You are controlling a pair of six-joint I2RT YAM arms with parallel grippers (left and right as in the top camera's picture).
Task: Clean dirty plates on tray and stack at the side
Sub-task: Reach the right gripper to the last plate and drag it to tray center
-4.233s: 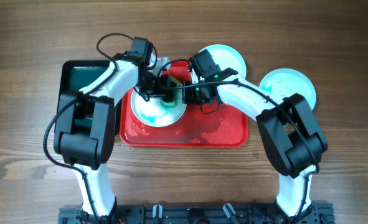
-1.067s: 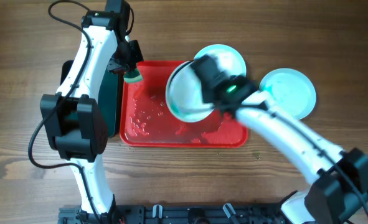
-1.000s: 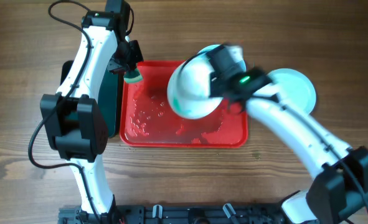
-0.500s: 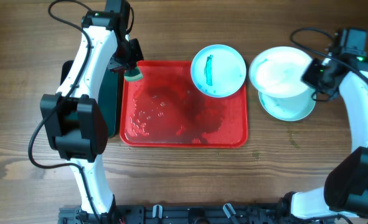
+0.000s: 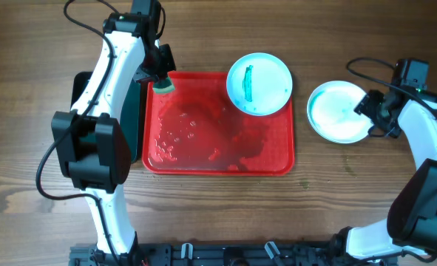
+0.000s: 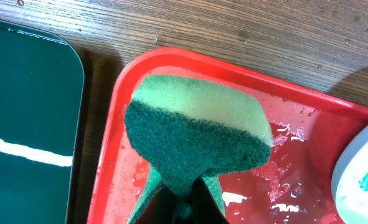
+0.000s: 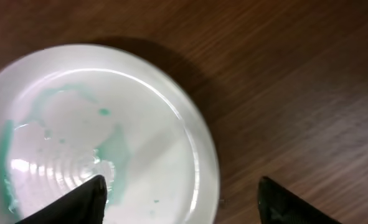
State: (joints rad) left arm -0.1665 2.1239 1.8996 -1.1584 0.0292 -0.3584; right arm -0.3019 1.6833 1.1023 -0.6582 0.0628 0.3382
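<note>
The red tray (image 5: 218, 140) lies wet in the middle of the table. One plate (image 5: 259, 83) with a teal smear rests on its far right corner. Another plate (image 5: 339, 111), with a faint teal film, lies on the wood to the tray's right. My right gripper (image 5: 371, 112) is open at that plate's right edge, holding nothing. In the right wrist view the filmy plate (image 7: 103, 137) sits between the spread fingers of the right gripper (image 7: 180, 205). My left gripper (image 5: 161, 80) is shut on a green-and-yellow sponge (image 6: 196, 134) above the tray's far left corner (image 6: 308, 124).
A dark green tray (image 5: 80, 87) sits left of the red one, partly under my left arm, and its flat bottom (image 6: 28, 124) fills the left of the left wrist view. Bare wood surrounds both trays. Cables trail from both wrists.
My right arm carried the wiped plate off the tray to the right, set it down on the plate lying there, and opened. The left arm, still holding the sponge, rose and moved left.
</note>
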